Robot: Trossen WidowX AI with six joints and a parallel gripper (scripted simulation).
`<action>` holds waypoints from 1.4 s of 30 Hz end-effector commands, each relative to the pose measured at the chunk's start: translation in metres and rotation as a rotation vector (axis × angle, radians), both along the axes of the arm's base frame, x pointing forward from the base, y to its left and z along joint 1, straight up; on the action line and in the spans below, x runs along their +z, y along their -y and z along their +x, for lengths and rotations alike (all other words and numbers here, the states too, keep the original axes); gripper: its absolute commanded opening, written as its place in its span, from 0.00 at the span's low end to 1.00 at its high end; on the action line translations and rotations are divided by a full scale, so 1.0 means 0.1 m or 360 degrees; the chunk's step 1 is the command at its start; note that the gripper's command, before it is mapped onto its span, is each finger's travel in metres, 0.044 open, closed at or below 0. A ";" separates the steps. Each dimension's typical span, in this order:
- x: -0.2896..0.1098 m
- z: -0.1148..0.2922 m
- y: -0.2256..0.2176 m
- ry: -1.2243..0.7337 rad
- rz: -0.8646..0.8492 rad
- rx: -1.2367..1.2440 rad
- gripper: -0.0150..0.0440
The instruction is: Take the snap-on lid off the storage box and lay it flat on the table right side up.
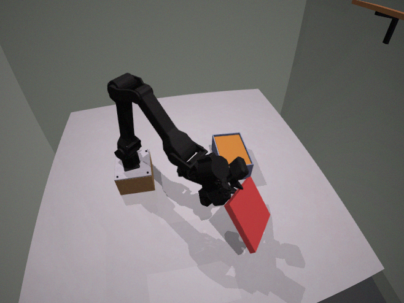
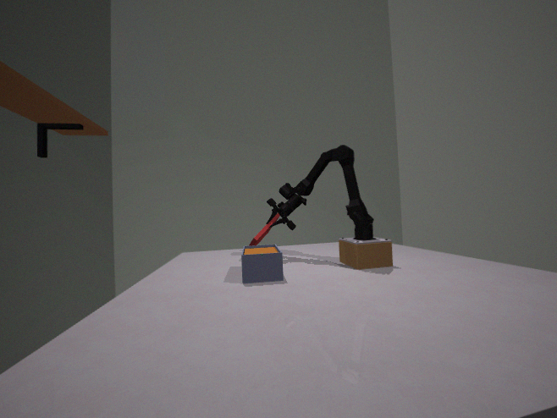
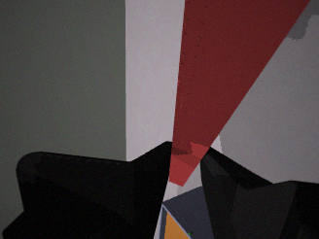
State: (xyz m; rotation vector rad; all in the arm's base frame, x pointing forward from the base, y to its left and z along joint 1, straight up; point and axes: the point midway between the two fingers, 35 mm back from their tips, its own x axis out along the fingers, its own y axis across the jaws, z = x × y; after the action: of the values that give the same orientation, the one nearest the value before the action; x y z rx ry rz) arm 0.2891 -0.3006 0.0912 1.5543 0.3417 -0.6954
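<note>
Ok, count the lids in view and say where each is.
1: the red lid hangs tilted in the gripper, beside the open box. No other shows.

Lid's (image 3: 214,73) far end out of frame

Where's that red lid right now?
In the top view the lid hangs tilted above the table, pinched at one edge by the gripper, just beside the open box.

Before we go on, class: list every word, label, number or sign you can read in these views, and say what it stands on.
None: no view shows any text.
red lid, held by the gripper: plain.
storage box: plain blue walls, orange inside.
arm's brown pedestal: only four dark corner dots on its plate.
</note>
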 end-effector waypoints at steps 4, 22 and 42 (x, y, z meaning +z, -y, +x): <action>-0.14 -0.01 -0.02 -0.0023 0.0022 0.0001 0.25; -0.28 -0.01 -0.02 -0.0023 0.0022 0.0001 0.25; -0.44 -0.01 -0.02 -0.0023 0.0022 0.0001 0.25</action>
State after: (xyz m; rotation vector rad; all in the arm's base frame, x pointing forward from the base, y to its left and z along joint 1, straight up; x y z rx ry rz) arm 0.2911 -0.3011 0.0617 1.5491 0.3380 -0.6797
